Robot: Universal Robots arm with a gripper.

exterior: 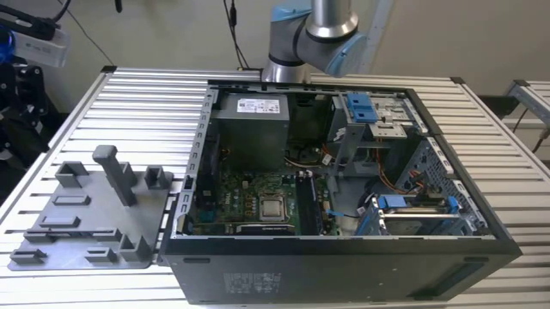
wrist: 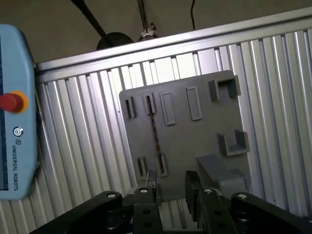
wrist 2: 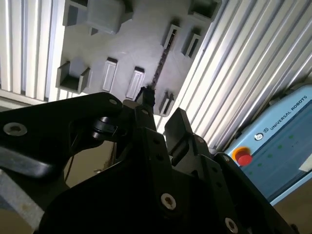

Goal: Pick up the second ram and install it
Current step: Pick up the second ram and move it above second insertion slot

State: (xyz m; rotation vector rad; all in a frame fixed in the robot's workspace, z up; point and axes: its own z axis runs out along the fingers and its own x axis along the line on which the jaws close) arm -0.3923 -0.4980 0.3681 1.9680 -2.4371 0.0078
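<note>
Grey plastic holder plate [wrist: 195, 141] lies flat on the slatted aluminium table [wrist: 273, 73] and is taken as the reference. The second ram [wrist: 155, 136] stands on its long edge on the plate. Each end is caught between a pair of small upright blocks [wrist: 141, 166], likely so the thin stick cannot topple and its top edge is open to a pinch from above. It reads as a narrow dark line across the plate in both wrist views. The gripper [wrist: 170, 187] hangs above the plate, apart from it and out past one end of the ram. Its fingers [wrist: 192, 187] are spread with a bare gap between them, and they hold nothing. The ram's line runs toward one finger rather than the middle of the gap, so I judge the gripper is not yet centred over the stick. The open computer case [exterior: 344, 161] sits just beside the plate, on the exterior view's right. Its side panel is off and the motherboard [exterior: 257, 199] faces up, so the board can be reached from above. A pale blue teach pendant [wrist: 14, 112] lies off the plate's edge, out of the work area.
</note>
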